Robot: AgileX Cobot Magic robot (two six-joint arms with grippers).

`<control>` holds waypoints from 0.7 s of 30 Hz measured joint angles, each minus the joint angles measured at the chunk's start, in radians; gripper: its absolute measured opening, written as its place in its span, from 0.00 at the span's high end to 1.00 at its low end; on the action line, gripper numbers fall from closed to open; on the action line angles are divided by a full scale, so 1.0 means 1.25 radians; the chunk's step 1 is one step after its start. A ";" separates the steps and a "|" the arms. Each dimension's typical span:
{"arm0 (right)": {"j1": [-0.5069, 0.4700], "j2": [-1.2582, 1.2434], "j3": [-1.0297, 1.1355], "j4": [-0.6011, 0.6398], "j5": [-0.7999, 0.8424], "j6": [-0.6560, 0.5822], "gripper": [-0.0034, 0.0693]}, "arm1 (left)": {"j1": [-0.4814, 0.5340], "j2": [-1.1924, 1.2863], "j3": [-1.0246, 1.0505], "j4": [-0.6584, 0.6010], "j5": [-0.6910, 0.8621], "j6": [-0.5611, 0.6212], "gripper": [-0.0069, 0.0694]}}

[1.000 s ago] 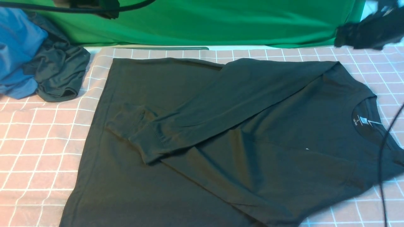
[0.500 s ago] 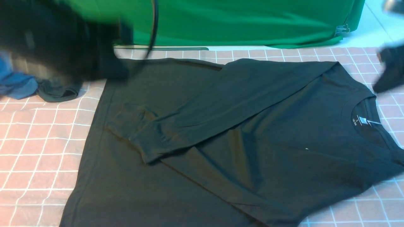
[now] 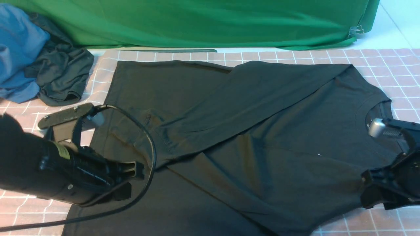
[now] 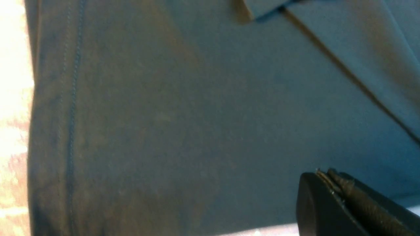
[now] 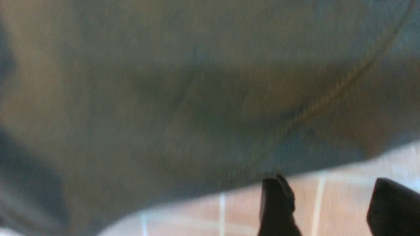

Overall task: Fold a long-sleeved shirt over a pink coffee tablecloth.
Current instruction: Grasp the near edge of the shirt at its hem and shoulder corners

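Observation:
The black long-sleeved shirt (image 3: pixel 249 137) lies flat on the pink coffee tablecloth (image 3: pixel 39 144), neck to the right, with one sleeve folded across its body. My left gripper (image 3: pixel 133 180) is low over the shirt's near-left part, close to the sleeve cuff. Its jaws are shut with nothing between them, as the left wrist view (image 4: pixel 323 173) shows over dark fabric (image 4: pixel 183 114). My right gripper (image 3: pixel 366 188) sits at the shirt's near-right edge. In the right wrist view it (image 5: pixel 331 193) is open over bare pink cloth (image 5: pixel 341 200), just beside the shirt's edge (image 5: pixel 197 114).
A blue garment (image 3: pixel 19 49) and a smaller dark garment (image 3: pixel 62 75) are heaped at the far left. A bright green cloth (image 3: pixel 210 23) runs along the back. The left arm's cable (image 3: pixel 151 154) loops over the shirt.
Both arms have come down from the far corners to the near side, the left to the shirt's near-left part, the right to its near-right edge. The shirt has not moved.

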 joint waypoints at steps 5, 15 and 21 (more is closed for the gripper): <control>0.000 0.048 0.000 0.001 -0.068 0.014 0.38 | 0.000 0.000 0.023 0.040 -0.031 -0.027 0.89; 0.000 0.056 0.000 0.001 -0.109 -0.016 0.65 | 0.000 0.000 0.061 0.065 -0.061 -0.048 0.89; 0.000 0.053 -0.001 -0.013 -0.094 -0.057 0.89 | 0.000 0.000 0.061 0.066 -0.068 -0.049 0.89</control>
